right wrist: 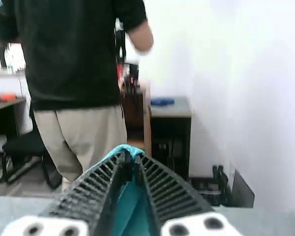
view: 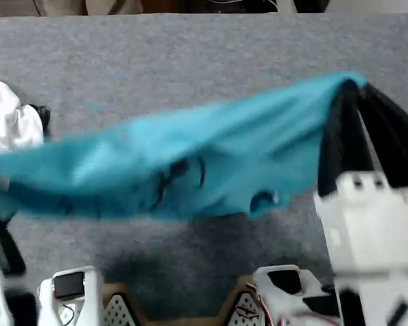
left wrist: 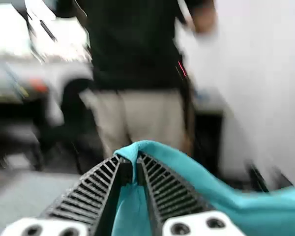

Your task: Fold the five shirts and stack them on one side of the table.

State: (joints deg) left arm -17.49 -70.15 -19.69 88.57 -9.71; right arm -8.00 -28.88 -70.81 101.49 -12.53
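A teal shirt (view: pixel 190 163) with a dark print hangs stretched above the grey table (view: pixel 190 61), running from the left edge to the far right. My right gripper (view: pixel 350 85) pinches its right end, and the right wrist view shows that gripper (right wrist: pixel 132 158) shut on a teal fold (right wrist: pixel 128 201). In the left wrist view, my left gripper (left wrist: pixel 134 164) is shut on the shirt's other end (left wrist: pixel 221 196). The shirt sags in the middle and hides the table beneath it.
A white bundle of cloth (view: pixel 10 119) lies at the table's left edge with a small dark thing (view: pixel 42 117) beside it. The arm bases (view: pixel 71 292) (view: pixel 285 288) stand along the front edge. The far half of the table is bare grey fabric.
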